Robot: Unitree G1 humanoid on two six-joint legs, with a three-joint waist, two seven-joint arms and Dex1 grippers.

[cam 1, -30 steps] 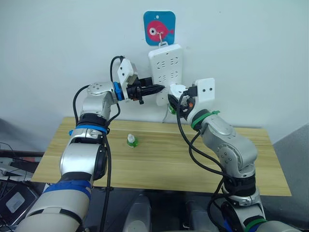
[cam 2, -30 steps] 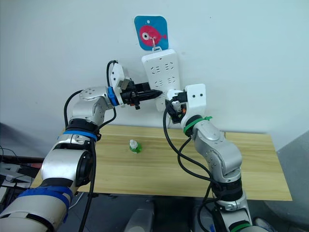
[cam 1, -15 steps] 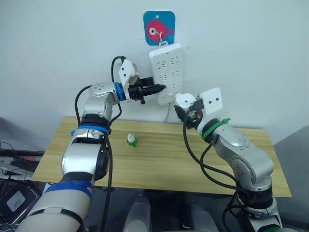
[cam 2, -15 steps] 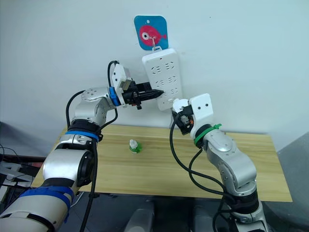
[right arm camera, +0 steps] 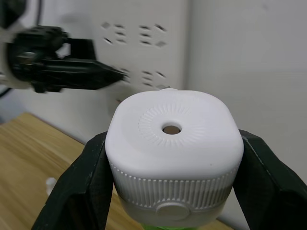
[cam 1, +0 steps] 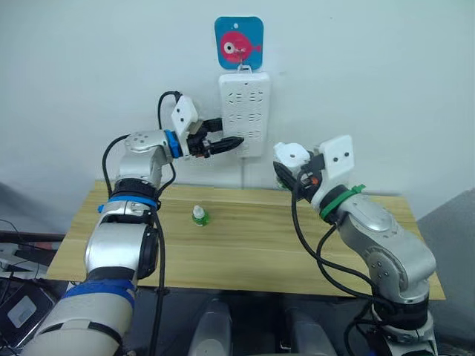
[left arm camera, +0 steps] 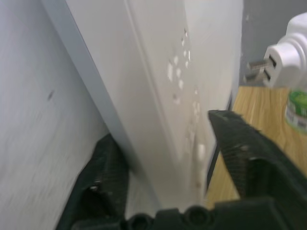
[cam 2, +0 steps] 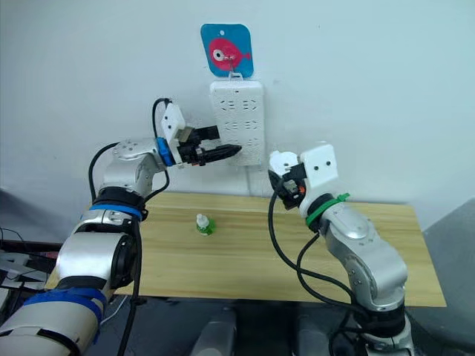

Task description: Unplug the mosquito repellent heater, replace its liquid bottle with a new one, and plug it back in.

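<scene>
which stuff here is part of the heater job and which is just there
Part of the job: mosquito repellent heater, held in the right gripper; power strip, by the left gripper; spare bottle on the table.
Just there: fish hook plaque.

No readable text anywhere; the only sign is a pink fish picture on the blue wall hook plate.
</scene>
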